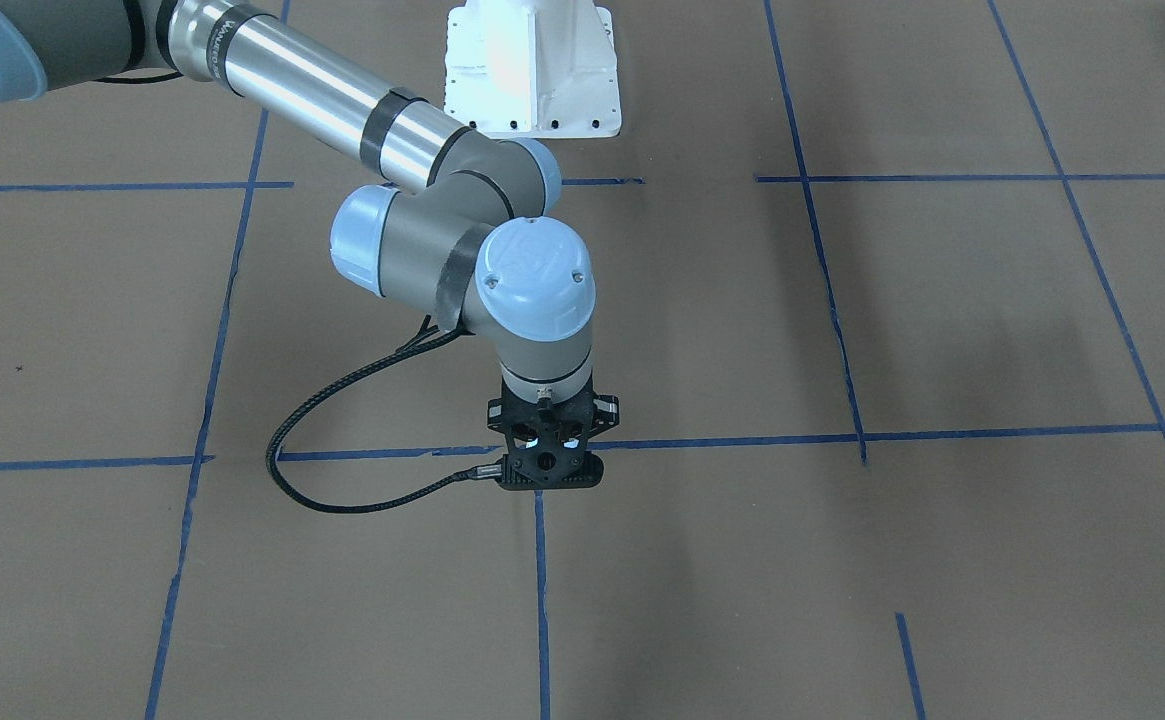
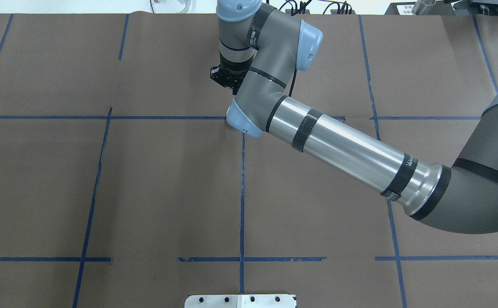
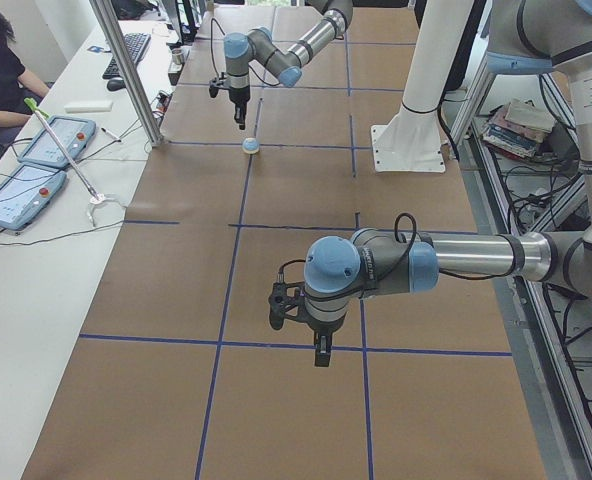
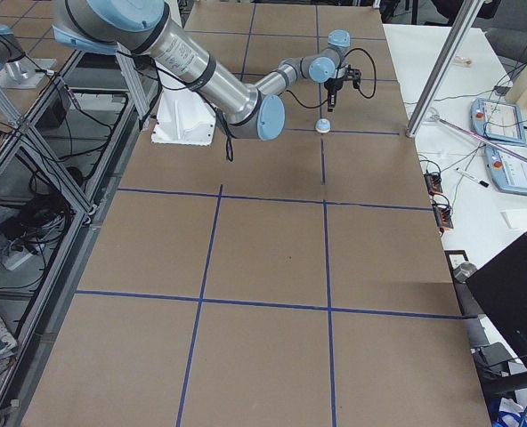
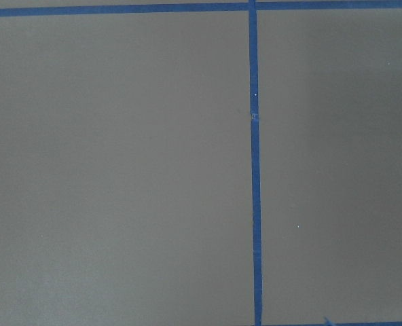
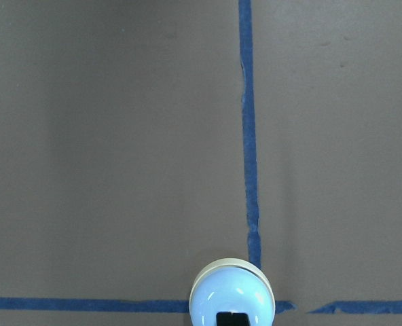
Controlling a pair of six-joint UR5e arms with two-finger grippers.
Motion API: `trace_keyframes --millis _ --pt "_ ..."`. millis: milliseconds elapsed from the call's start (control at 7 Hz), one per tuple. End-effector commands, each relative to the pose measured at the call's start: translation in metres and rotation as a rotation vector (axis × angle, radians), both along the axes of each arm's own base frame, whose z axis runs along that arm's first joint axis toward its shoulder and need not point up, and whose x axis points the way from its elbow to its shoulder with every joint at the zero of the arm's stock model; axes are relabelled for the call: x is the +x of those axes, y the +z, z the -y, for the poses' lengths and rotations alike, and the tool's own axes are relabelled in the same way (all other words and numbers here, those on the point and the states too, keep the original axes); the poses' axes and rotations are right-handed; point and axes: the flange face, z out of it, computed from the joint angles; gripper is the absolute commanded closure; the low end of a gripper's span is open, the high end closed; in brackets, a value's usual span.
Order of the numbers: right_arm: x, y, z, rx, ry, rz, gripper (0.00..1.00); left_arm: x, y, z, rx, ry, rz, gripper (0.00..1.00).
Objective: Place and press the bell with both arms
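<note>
RIGHT ARM LEAVING BELL: The bell (image 6: pixel 232 295) stands upright on the counter (image 2: pixel 167 192), on a crossing of blue tape (image 6: pixel 247 136), as the right gripper (image 3: pixel 240 122) hangs directly above it, tip pointing down. In the right wrist view we see a narrow dark tip over the dome's crown, where the button would be. From this we read the fingers as closed together and holding nothing. In the side views a small gap appears to separate tip and bell. The left gripper (image 3: pixel 321 355) hovers well apart over bare counter, and we cannot tell whether it is open or closed. We judge the placing done and the right arm's press done too. To do the next one well, we would bring the left arm straight down, fingers closed into one blunt point, meeting the button at its centre. An off-centre touch on the smooth dome could slide or tip the bell off the tape. A short, light push and a clean lift should be enough, with the right arm held clear
</note>
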Motion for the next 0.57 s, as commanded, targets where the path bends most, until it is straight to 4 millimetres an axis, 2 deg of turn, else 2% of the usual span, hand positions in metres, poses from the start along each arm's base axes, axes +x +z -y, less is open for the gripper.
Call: trace_keyframes --millis 0,143,429 --pt "0.039 0.020 0.015 -0.021 -0.009 0.012 0.01 0.001 0.017 0.000 -0.008 0.005 -0.002 0.00" --pt "0.075 0.038 0.019 -0.018 -0.048 -0.007 0.01 0.001 0.020 0.002 0.008 0.004 0.000 0.00" --pt "0.188 0.117 0.006 0.086 -0.168 -0.084 0.01 0.002 0.033 0.001 0.000 0.007 0.005 0.00"
